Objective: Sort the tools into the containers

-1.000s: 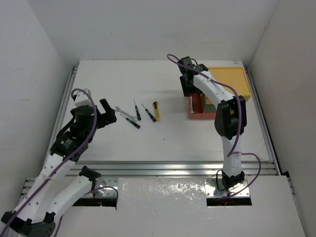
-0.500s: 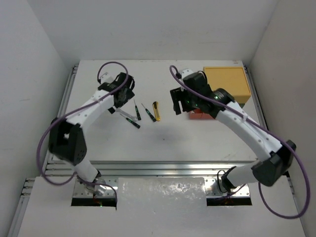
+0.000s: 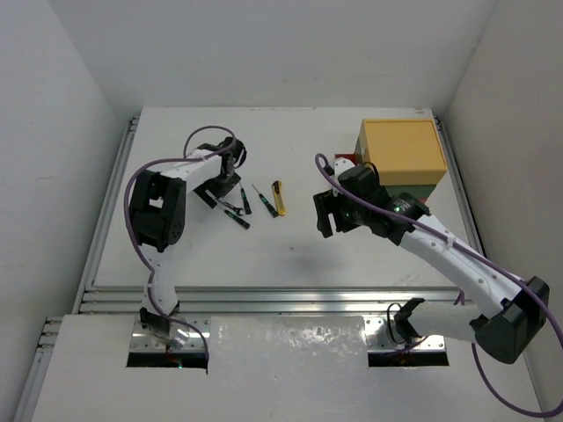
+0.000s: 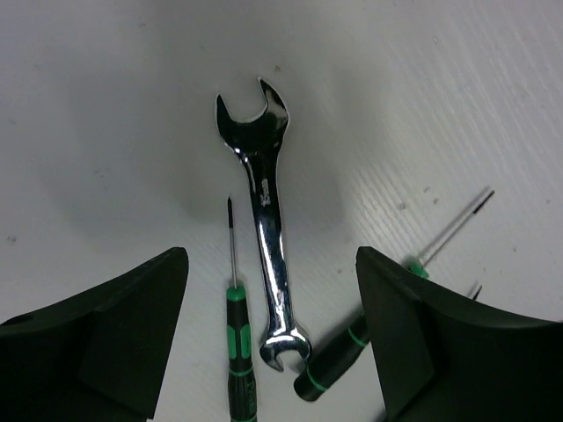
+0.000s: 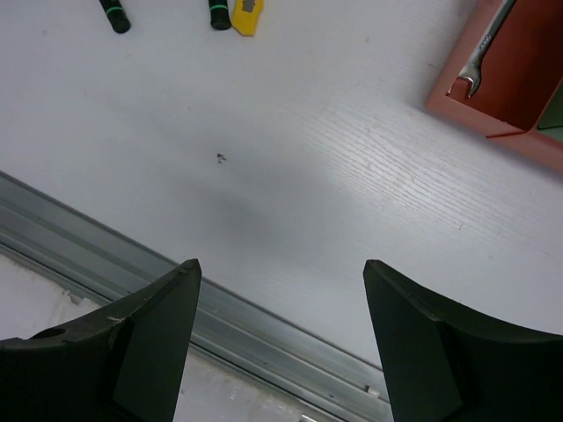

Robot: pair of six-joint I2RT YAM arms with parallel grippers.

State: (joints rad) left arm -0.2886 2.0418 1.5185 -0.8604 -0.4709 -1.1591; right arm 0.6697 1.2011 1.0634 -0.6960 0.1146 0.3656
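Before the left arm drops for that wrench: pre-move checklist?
1. Left gripper open, nothing held: ok.
2. Wrench lying flat, shank between the jaws: ok.
3. Room beside the wrench: not ok; screwdrivers lie close on both sides of one end, and one handle may be touching it.
4. Right gripper open, empty, apart from the left gripper: ok.
5. Red drawer open, second wrench inside: ok.

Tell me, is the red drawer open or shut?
Open. The right wrist view shows the red drawer pulled out, its inside uncovered, with a silver wrench lying in it.
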